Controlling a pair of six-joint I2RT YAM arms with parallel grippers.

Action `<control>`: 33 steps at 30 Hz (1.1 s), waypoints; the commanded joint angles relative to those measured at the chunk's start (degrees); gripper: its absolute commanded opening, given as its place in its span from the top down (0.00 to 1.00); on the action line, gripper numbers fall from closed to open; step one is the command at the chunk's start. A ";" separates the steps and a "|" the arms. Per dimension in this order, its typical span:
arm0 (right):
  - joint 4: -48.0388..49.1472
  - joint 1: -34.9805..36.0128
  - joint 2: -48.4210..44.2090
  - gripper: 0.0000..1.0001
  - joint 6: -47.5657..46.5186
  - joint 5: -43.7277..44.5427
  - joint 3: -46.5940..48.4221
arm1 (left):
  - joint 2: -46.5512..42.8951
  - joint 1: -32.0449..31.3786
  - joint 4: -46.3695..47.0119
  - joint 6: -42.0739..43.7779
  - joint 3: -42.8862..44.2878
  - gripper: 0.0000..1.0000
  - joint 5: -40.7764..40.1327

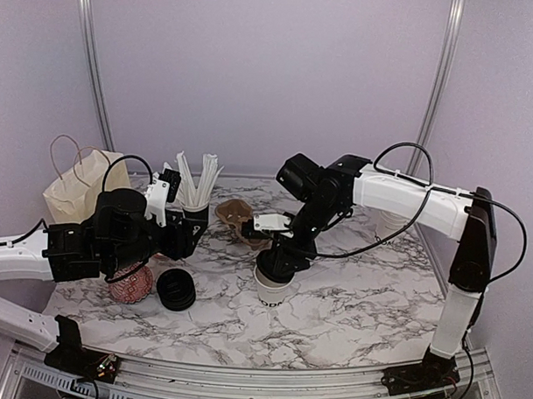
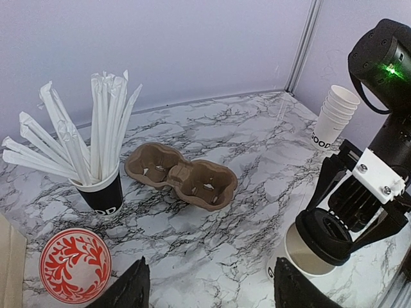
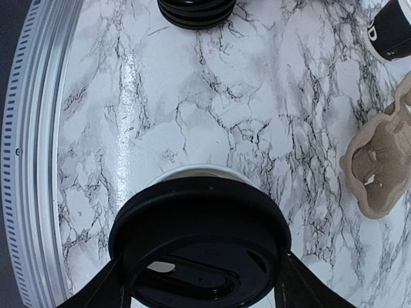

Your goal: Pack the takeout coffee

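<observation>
One white takeout coffee cup (image 1: 272,290) stands near the table's middle front, with black lettering at its base. My right gripper (image 1: 279,257) is shut on a round black lid (image 3: 199,237) and holds it tilted over the cup's mouth. Part of the cup's white rim (image 3: 192,172) and its inside (image 2: 303,256) still show beside the lid (image 2: 329,236). My left gripper (image 2: 215,292) hovers open and empty over bare marble to the cup's left, near the black cup of sticks (image 1: 194,216). The brown two-hole cup carrier (image 2: 183,176) lies empty behind the cup.
A stack of black lids (image 1: 176,290) and a red-patterned bowl (image 1: 128,282) sit at front left. A paper bag (image 1: 74,188) stands at back left. Stacked white cups (image 2: 334,119) stand at the right, behind the right arm. The metal table rail (image 3: 38,160) runs along the front edge.
</observation>
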 commanded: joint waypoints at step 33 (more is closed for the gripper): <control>-6.13 2.36 1.48 0.35 -0.08 8.02 5.23 | -2.22 0.09 1.04 0.16 -1.42 0.33 -1.56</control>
